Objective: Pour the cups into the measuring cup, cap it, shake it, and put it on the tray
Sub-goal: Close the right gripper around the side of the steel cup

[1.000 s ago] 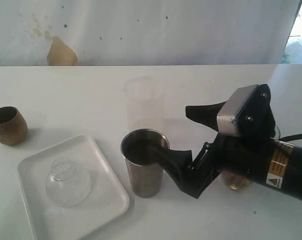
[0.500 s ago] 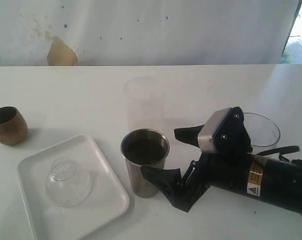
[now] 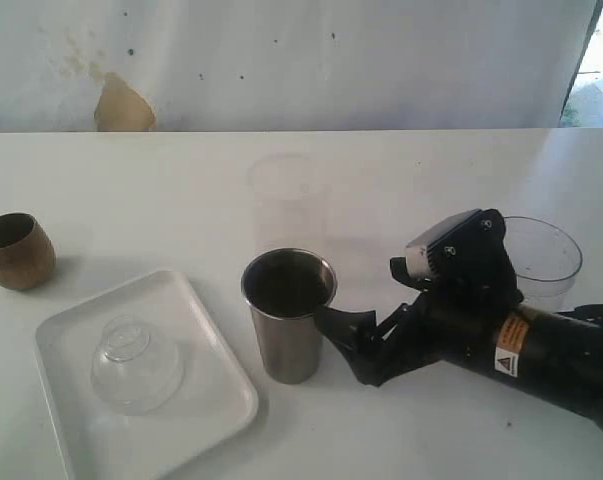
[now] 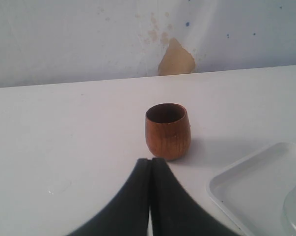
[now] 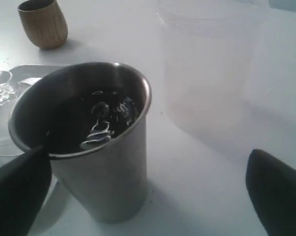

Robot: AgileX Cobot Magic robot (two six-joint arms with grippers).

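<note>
Now, R claw: jaws spread wide, nothing held.
Steel tumbler: upright on table; landmark for all below. Sits just ahead of R claw's fingertips, nearer one than the other.
R claw vs tumbler: lies low on tumbler's right, fingers pointing at it. One finger is close by tumbler wall under the rim, contact can't be told. Other finger is well clear of it.
Tumbler inside: dark w/ bright glints; what it is can't be told.
Measuring cup: upright, right of tumbler, beyond R arm and partly hidden by it; apart from tumbler.
Frosted cup: upright, behind tumbler, apart.
Tray: flat on table, just left of tumbler, its near corner close by tumbler's base; touching or not, can't tell.
Dome lid: on tray, left of tumbler.
Wooden cup: upright, far left of tumbler, past the tray, well apart.
L claw: fingers pressed together, nothing betw. them; out of ext. view, so place vs tumbler can't be told.
L claw vs wooden cup: cup stands ahead of and lower than the fingertips, wide gap, no contact.
</note>
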